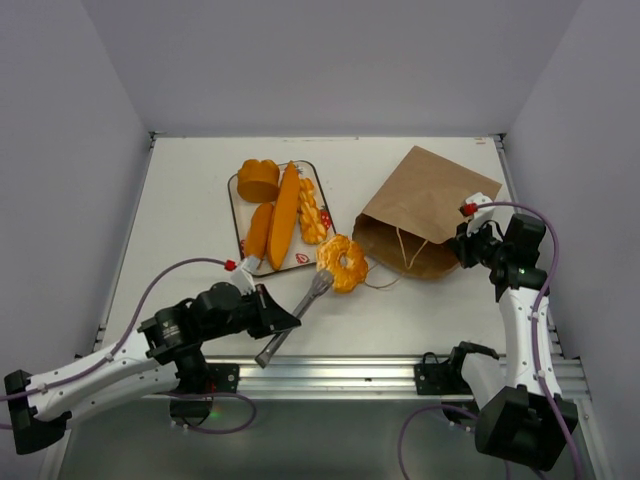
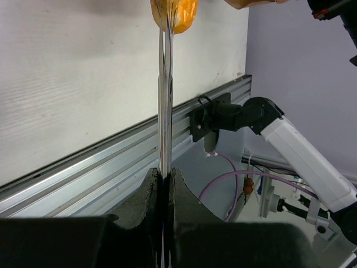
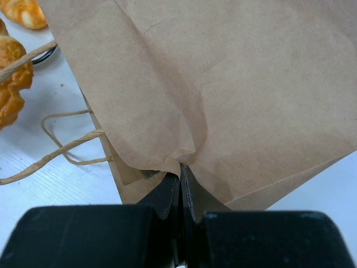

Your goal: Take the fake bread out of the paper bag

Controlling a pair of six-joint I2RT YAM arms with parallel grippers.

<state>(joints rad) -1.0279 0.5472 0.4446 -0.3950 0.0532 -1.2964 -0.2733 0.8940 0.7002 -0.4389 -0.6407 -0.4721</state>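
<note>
Counter (image 1: 180, 210): bag (image 1: 428, 212) flat at right, right jaws clamped on its edge. Tray (image 1: 238, 215) left-centre, four breads (image 1: 283, 215) on it. Ring bread (image 1: 344, 262) outside bag, by mouth. Tongs (image 1: 296, 318) squeezed in left jaws, tips touching ring bread.

Looking like a robotics lab cell. Plain walls (image 1: 330, 60) are boxing in a white tabletop (image 1: 190, 200); cables (image 1: 150, 290) are looping near an aluminium rail (image 1: 330, 372).
</note>
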